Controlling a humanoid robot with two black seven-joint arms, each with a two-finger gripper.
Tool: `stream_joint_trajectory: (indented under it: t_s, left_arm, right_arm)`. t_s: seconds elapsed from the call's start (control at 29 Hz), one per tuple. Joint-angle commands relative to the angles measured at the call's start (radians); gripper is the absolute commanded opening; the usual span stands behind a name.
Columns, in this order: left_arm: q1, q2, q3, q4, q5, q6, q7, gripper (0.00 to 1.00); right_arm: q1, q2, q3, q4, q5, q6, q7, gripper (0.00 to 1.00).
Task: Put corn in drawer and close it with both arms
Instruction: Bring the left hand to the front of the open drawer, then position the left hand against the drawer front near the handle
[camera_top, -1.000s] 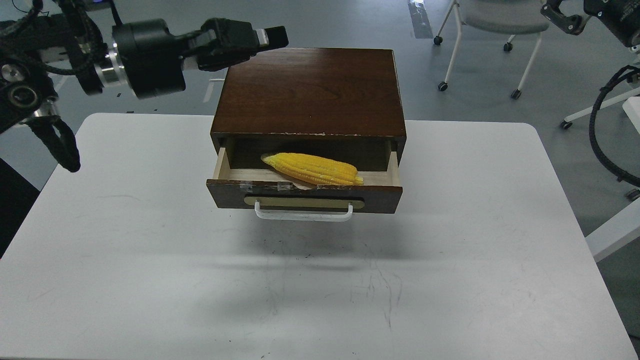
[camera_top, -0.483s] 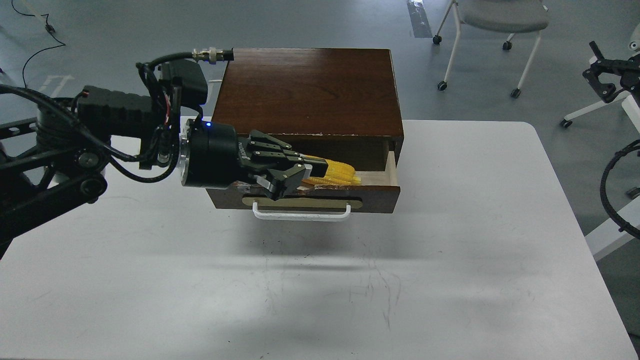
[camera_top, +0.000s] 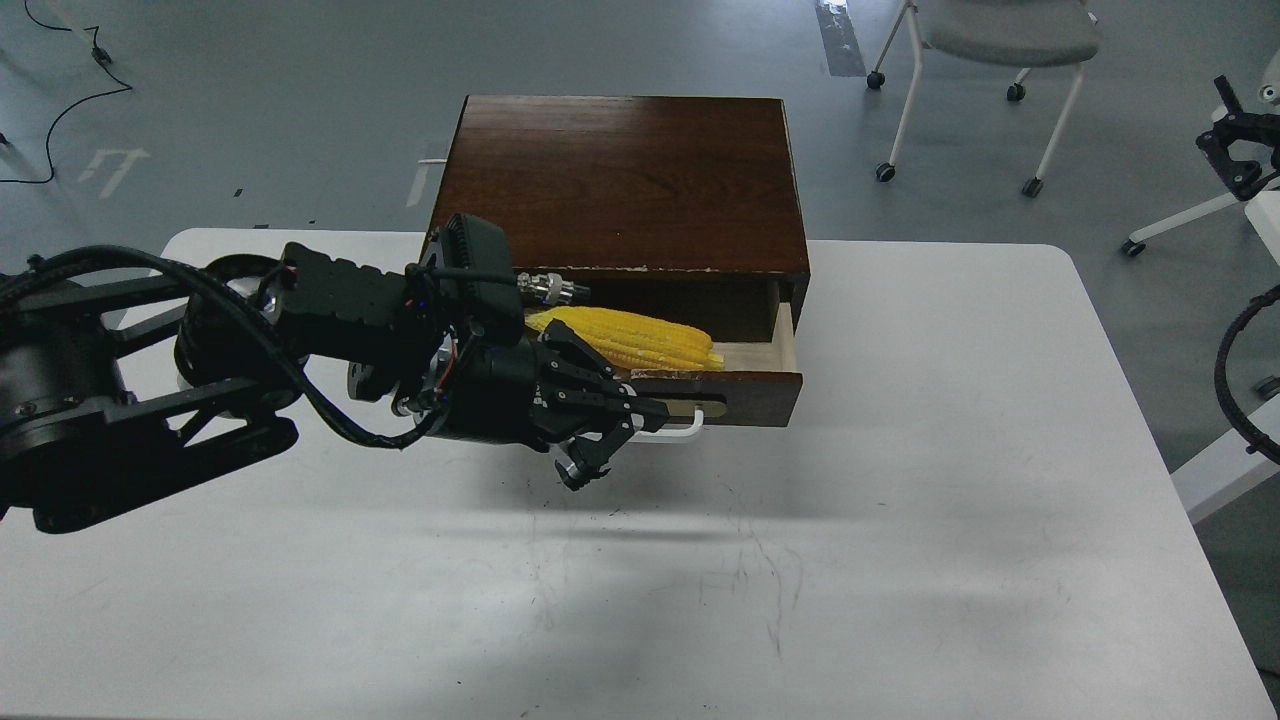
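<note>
The yellow corn (camera_top: 640, 340) lies inside the open drawer (camera_top: 745, 392), free of any gripper. The drawer is pulled partway out of the dark wooden cabinet (camera_top: 620, 180). My left gripper (camera_top: 620, 445) is in front of the left half of the drawer front, at the level of the white handle (camera_top: 675, 434). Its fingers are spread open and empty, one lying along the brass plate and one pointing down. It hides the left part of the drawer front and handle. My right gripper (camera_top: 1237, 155) is small and dark at the far right edge, away from the table.
The cabinet stands at the back middle of the white table (camera_top: 900, 560). A wheeled chair (camera_top: 1000, 40) stands on the floor behind the table at the right. Black cable loops (camera_top: 1235, 360) hang off the table's right side.
My left gripper has dropped from above the drawer and the corn to the front of the drawer face. The corn stays in the drawer. The right gripper has shifted slightly at the right edge.
</note>
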Motion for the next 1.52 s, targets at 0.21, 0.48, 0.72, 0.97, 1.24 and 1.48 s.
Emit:
stream_joint_trajectory:
  t_s: [0.21, 0.48, 0.72, 0.97, 1.24, 1.48]
  left_arm:
    - [0.009, -0.038, 0.042, 0.009, 0.089, 0.0, 0.035, 0.0]
    - [-0.001, -0.036, 0.082, 0.018, 0.16, 0.0, 0.033, 0.0]
    - [0.006, -0.039, 0.082, 0.049, 0.16, 0.0, 0.033, 0.0]
    - [0.012, -0.029, 0.087, 0.054, 0.16, 0.0, 0.03, 0.0]
    - [0.004, -0.029, 0.091, 0.054, 0.16, 0.0, 0.029, 0.0]
    - [0.009, -0.027, 0.093, 0.055, 0.16, 0.0, 0.029, 0.0]
  right_arm:
    - [0.002, -0.002, 0.0, -0.001, 0.0, -0.001, 0.0, 1.0]
    - [0.002, -0.008, 0.001, -0.014, -0.001, 0.003, 0.0, 1.0]
    - [0.011, 0.0, 0.001, -0.014, -0.003, -0.001, 0.0, 1.0]
    - [0.012, 0.0, 0.001, -0.014, -0.005, -0.001, 0.0, 1.0]
    - [0.012, 0.0, 0.001, -0.014, -0.006, -0.001, 0.0, 1.0]
    - [0.014, -0.002, 0.001, -0.014, -0.006, -0.001, 0.0, 1.0]
